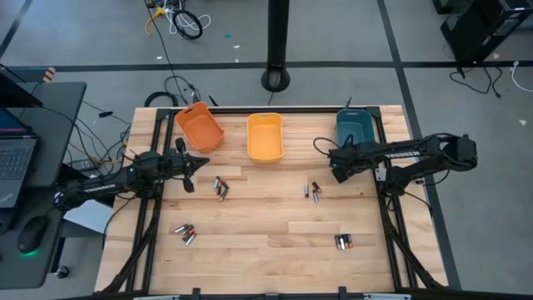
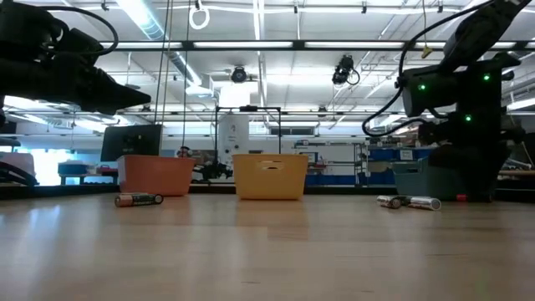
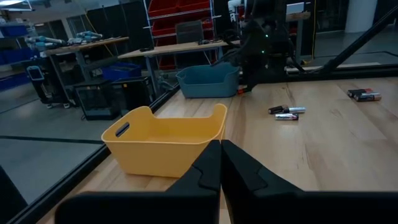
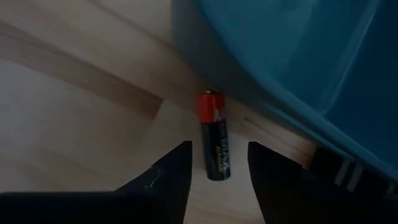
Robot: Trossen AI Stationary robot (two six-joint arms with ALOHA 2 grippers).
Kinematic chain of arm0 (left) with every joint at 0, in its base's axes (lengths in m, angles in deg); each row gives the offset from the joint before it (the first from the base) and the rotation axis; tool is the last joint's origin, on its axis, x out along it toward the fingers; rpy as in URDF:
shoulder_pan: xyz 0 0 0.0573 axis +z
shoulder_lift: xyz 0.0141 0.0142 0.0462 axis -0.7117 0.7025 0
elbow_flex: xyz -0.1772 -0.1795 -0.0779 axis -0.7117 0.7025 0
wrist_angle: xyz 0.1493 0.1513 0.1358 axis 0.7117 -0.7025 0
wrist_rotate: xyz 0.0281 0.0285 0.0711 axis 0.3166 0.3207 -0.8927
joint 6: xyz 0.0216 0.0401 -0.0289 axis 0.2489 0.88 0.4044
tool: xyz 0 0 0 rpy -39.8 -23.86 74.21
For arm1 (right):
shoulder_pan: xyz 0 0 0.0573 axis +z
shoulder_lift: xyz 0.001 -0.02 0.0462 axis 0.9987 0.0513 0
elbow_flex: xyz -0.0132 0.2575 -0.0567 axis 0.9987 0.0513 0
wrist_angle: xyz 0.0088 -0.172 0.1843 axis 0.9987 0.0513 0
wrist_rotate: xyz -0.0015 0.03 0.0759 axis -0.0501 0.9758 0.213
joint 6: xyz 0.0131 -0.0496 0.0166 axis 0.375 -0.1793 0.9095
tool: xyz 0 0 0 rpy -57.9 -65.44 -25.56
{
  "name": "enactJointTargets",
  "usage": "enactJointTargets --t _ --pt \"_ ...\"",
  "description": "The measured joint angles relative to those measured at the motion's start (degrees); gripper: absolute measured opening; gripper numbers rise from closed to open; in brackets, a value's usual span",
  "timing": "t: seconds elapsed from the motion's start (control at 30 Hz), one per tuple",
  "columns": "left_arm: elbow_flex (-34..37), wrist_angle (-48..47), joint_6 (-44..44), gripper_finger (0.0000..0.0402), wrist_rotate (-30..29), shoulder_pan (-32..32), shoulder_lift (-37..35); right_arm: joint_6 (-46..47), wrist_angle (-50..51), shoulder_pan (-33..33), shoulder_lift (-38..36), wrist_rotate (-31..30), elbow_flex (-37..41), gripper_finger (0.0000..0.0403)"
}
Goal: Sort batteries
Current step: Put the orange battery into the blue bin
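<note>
Small dark batteries with copper ends lie on the wooden table in loose groups (image 1: 221, 187), (image 1: 312, 191), (image 1: 185, 233), (image 1: 343, 242). One black battery with a red-orange end (image 4: 216, 138) lies on its side on the table against the teal bin (image 4: 298, 68). My right gripper (image 4: 217, 171) is open just above it, one finger on each side, with a gap to each. My right gripper also shows in the high view (image 1: 336, 164), below the teal bin (image 1: 356, 127). My left gripper (image 3: 221, 165) is shut and empty, near the orange bin (image 3: 165, 143), and shows in the high view (image 1: 200, 164).
The orange bin (image 1: 200, 127), the yellow bin (image 1: 265, 136) and the teal bin stand in a row along the table's far edge. A black frame rail (image 1: 387, 208) runs along the table's right side. Bare wood lies in the table's middle and near part.
</note>
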Motion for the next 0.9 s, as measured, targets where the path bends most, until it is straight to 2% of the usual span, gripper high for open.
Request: enactJointTargets --t 0.47,0.9 --pt "0.0 -0.4 0.0 0.0015 0.0 0.0 0.0 -2.8 -3.8 -1.5 0.0 2.9 2.3 0.0161" --pt "0.0 -0.4 0.0 0.0015 0.0 0.0 0.0 -3.9 -4.8 2.0 0.0 6.8 2.4 0.0114"
